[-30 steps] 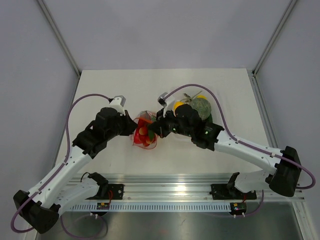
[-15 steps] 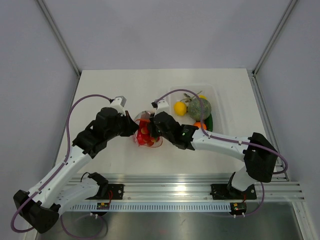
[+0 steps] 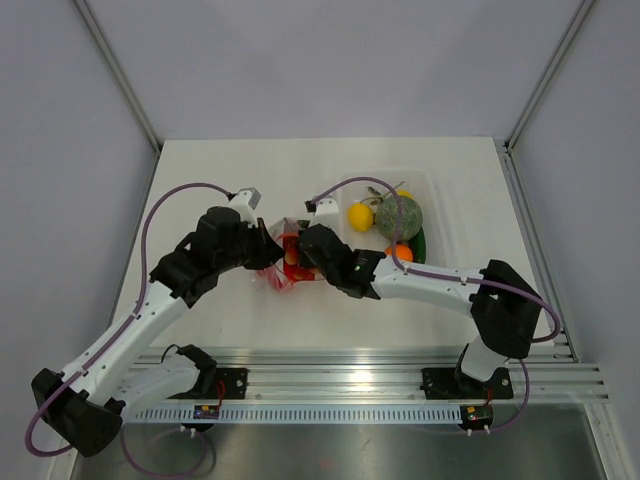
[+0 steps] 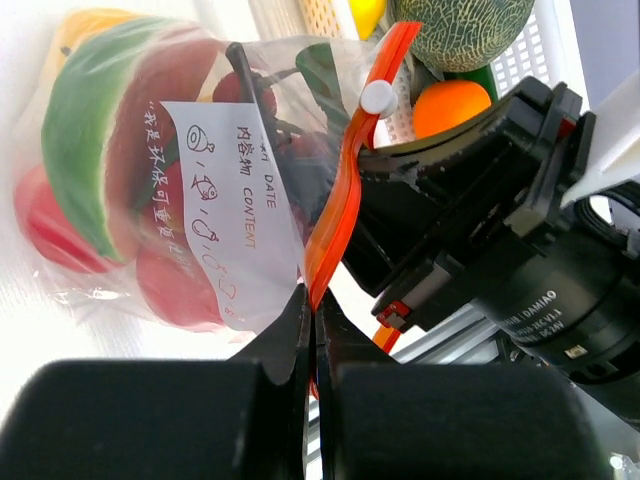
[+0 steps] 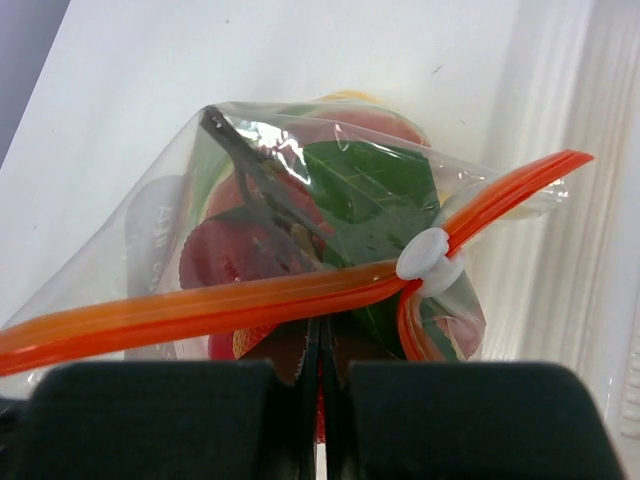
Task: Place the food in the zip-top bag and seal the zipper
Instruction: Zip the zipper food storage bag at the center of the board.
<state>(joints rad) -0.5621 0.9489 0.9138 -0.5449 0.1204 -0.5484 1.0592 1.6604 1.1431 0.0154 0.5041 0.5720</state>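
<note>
Your left gripper and right gripper met over the middle of the table, the zip-top bag bunched between them.

Left wrist view: your left gripper had its jaws pressed together on the lower end of the zipper. The orange strip ran up and away from the fingertips to a white slider. The right gripper's black body sat just beside the strip on the far side. The bag hung to the left with a white printed label on its face.

Right wrist view: your right gripper also had its jaws closed, pinching the zipper from below, just left of the slider. From the slider, one orange run went up to the right and another curled down beneath it.

The food was inside the bag: a watermelon slice, red pieces and a green leaf.

The white tray lay beyond the right arm, holding a lemon, a melon and an orange.
</note>
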